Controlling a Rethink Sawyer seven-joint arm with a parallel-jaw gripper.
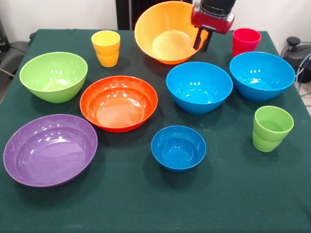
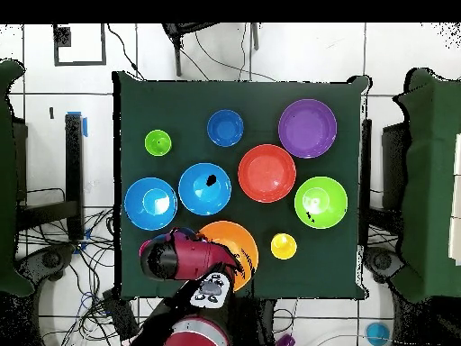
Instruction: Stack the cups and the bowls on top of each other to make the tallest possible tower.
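Observation:
My gripper is at the table's far side, its fingers closed over the right rim of the large yellow-orange bowl, which is tilted with its mouth toward the camera. The red-pink cup stands just right of the gripper. The yellow cup is left of that bowl, and the light green cup is at the right. Two big blue bowls, a small blue bowl, an orange-red bowl, a lime bowl and a purple bowl stand apart. No pile shows.
In the overhead view the arm covers the red-pink cup and part of the yellow-orange bowl. The dark green cloth covers the table. Chairs and cables lie around the table's edges.

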